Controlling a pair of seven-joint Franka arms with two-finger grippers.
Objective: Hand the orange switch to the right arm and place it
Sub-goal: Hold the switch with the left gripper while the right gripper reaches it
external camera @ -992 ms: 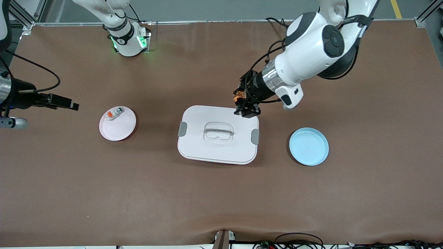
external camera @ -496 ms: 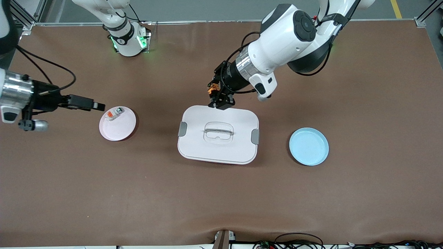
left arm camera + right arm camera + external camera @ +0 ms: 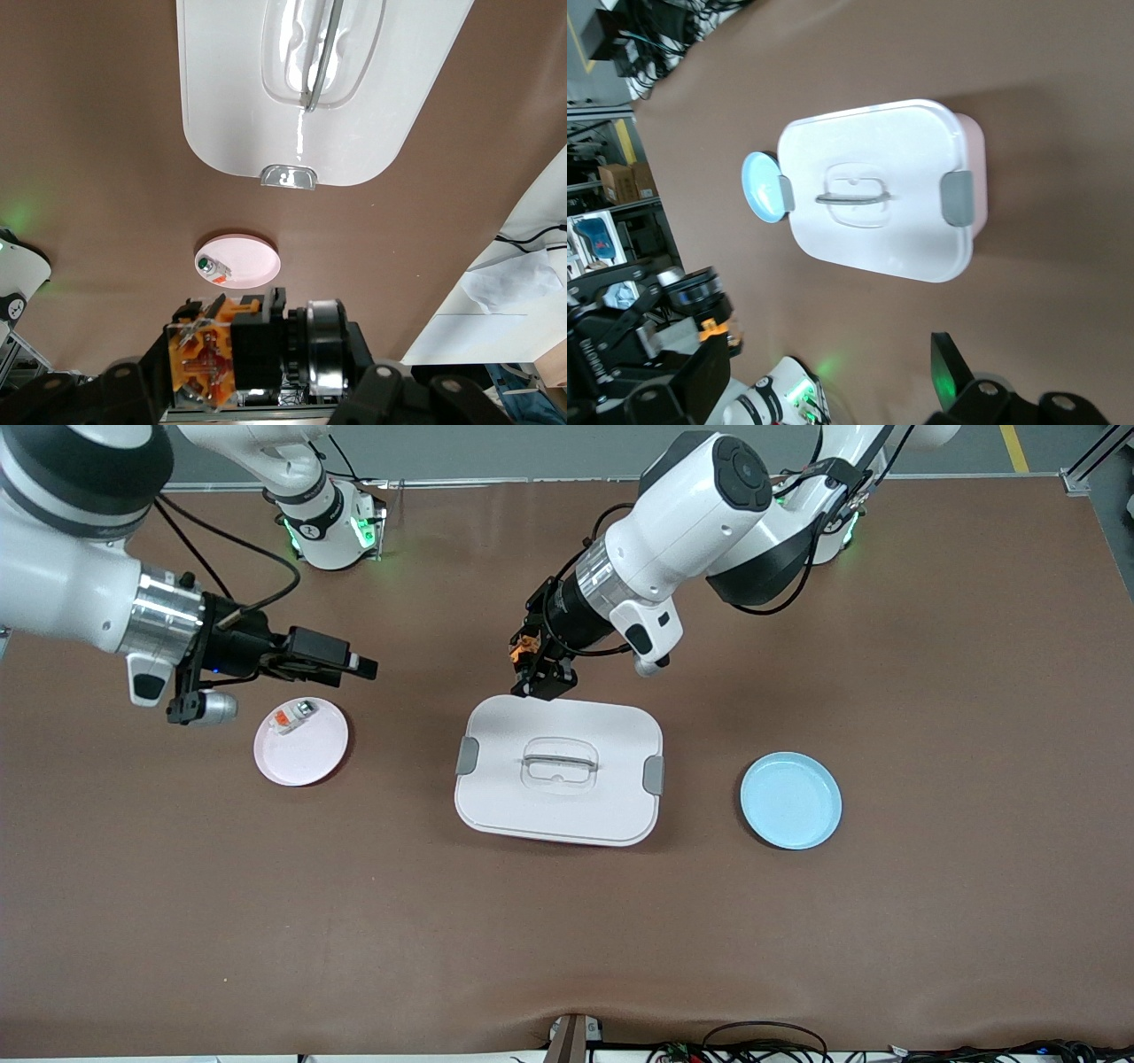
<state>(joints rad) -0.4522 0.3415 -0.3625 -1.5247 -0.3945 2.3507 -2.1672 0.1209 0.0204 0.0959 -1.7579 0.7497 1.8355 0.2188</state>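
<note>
Two arms share this job, and we are at the hand-over step. Our left gripper (image 3: pixel 542 682) is closed tight on the orange switch (image 3: pixel 526 650), up in the air over the edge of the white box (image 3: pixel 496 797) nearest the arm bases. Our right gripper (image 3: pixel 354 666) hangs over the table by the pink plate (image 3: pixel 306 766), fingers spread wide and empty. Next, we think it must slide around the switch and pinch it, then the left one lets go.
</note>
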